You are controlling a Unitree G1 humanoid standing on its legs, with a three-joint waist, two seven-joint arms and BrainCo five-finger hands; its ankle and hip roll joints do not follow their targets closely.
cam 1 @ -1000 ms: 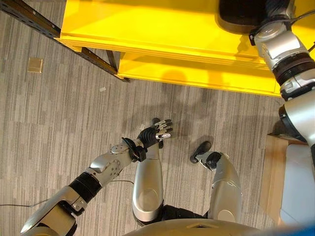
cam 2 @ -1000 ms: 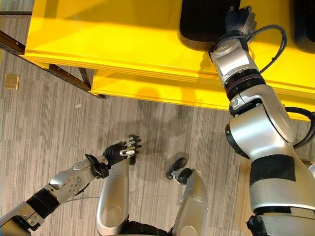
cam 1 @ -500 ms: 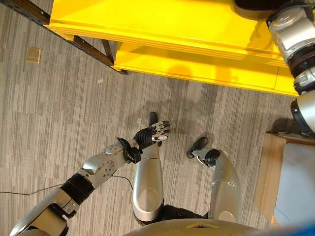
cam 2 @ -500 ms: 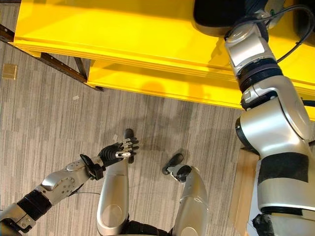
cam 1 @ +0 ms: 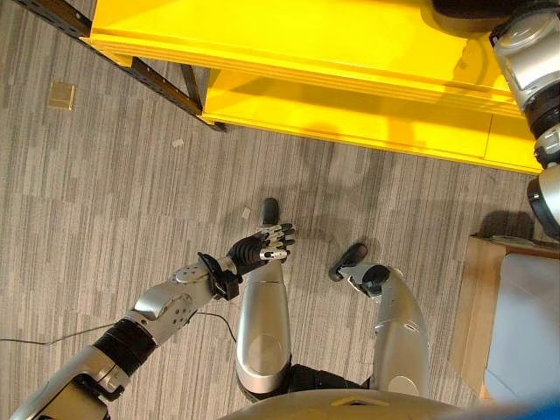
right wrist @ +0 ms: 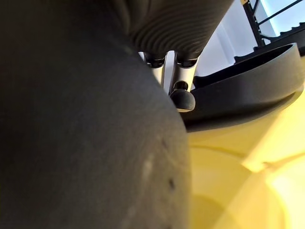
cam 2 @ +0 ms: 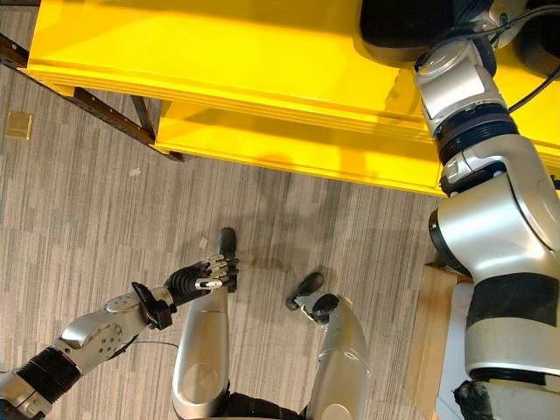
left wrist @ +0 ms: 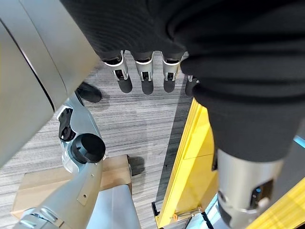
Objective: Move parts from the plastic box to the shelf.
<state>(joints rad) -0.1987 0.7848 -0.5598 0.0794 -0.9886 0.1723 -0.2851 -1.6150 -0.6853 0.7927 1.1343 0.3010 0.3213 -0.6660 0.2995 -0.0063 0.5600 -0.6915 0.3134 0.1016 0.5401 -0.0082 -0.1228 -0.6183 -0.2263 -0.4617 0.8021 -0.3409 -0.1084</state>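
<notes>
1. We see the left robot hand low over the grey floor, fingers loosely extended and holding nothing; its wrist view shows dark fingertips in a row with nothing between them.
2. Beyond that robot hand stands the yellow shelf, well apart from it.
3. The right robot hand reaches up onto the shelf, against a black part that lies on the top board; in its wrist view the fingers rest beside the part's rim, and we cannot tell whether they grip it.
</notes>
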